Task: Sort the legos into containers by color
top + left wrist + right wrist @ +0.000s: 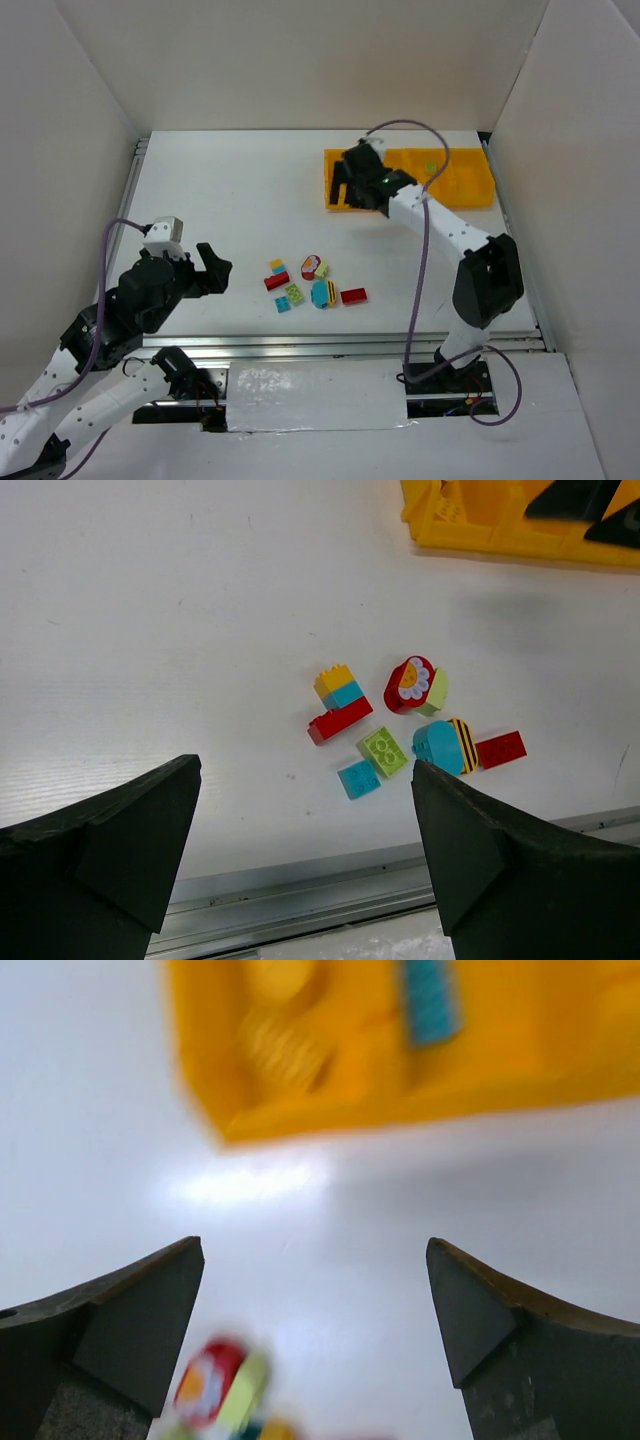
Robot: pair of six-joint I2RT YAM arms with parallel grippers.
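Left gripper [214,268]: jaws spread, nothing between them. The loose legos [312,284] lie near, straight ahead of its fingertips. Right gripper [348,194]: jaws spread, empty, at the left end of the containers [470,186], the pile well to the near side of it. Left arm judged nearer.

Yellow tray [468,186], blue brick [436,746] (black-yellow stripes)
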